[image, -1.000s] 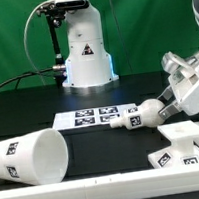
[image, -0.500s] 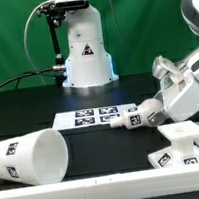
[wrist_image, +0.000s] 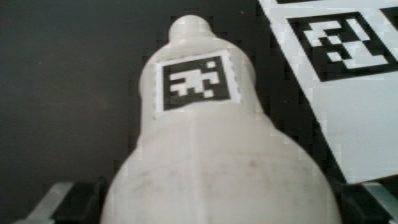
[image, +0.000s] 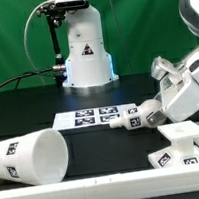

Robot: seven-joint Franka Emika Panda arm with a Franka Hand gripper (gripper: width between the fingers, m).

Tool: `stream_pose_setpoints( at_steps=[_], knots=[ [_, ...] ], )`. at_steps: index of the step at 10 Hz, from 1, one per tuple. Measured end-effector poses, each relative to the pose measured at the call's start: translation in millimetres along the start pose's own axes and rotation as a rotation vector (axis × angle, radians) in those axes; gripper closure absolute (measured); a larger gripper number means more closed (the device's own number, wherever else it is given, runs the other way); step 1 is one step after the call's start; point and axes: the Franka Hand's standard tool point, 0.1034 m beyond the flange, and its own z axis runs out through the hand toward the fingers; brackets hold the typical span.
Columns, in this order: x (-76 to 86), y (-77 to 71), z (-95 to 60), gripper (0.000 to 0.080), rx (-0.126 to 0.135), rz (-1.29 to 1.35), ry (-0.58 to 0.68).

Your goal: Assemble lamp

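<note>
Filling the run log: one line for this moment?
fingers: around bulb, grip unclear | shade: on side | base: apart

We list the shade [image: 32,158], bulb [wrist_image: 210,150] and base [image: 186,145]: smooth white plastic, the bulb with a faint sheen. Marker board [image: 87,116]: flat matt white. Table [image: 28,111] under the marker board: matt black. Pedestal [image: 87,33] behind the marker board: glossy white.

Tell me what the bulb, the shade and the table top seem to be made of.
Bulb: hard white plastic, matte; its faintly grainy skin in the wrist view hints at printing. Shade: seemingly the same matte white plastic, thin wall at the open rim. Table top: black and dull, no glare; cloth or mat, I cannot tell.
</note>
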Motion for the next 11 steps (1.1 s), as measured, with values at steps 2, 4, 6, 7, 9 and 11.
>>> stream_pose_setpoints(
  at_steps=[2, 4, 6, 7, 9, 11],
  knots=[
    [-0.3, 0.2, 0.4, 0.0225, 0.001, 0.001, 0.0],
    [-11.8, 5.7, -9.2, 0.0225, 0.031, 0.038, -0.016],
    [-33.0, 25.6, -36.6, 0.0223, 0.084, 0.092, -0.034],
    [-46.2, 40.6, -52.7, 0.0223, 0.128, 0.127, 0.009],
    [-77.4, 63.5, -67.9, 0.0223, 0.208, 0.223, 0.127],
    [-77.4, 69.9, -64.9, 0.0223, 0.139, 0.21, 0.254]
  ],
)
